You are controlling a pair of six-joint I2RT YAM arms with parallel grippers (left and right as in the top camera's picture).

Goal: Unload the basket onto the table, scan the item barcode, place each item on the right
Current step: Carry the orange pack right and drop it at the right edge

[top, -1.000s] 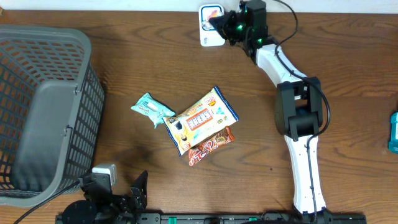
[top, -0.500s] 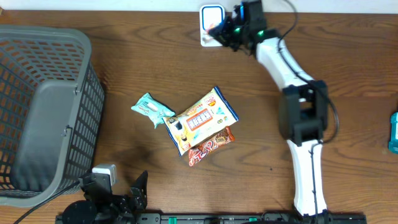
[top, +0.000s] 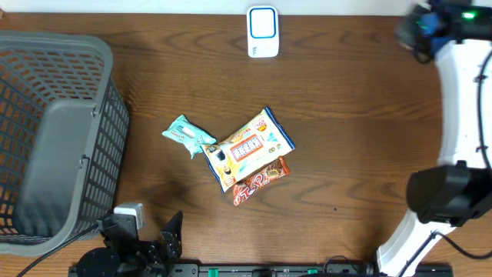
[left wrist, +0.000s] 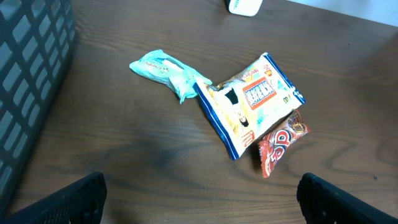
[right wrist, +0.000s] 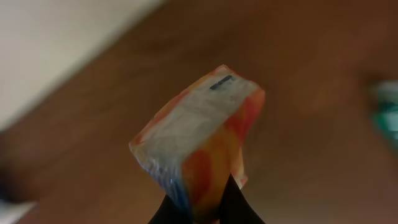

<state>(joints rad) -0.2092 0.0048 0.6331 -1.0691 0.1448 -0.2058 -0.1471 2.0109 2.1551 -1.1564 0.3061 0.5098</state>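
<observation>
At the table's far right corner, the orange packet sits clamped in the right gripper. This gripper has swung well away from the scanner, where it hovered a moment ago. The scan pass is therefore probably complete, with drop-off next. The basket holds only a grey liner. The left gripper rests wide open, holding nothing.
</observation>
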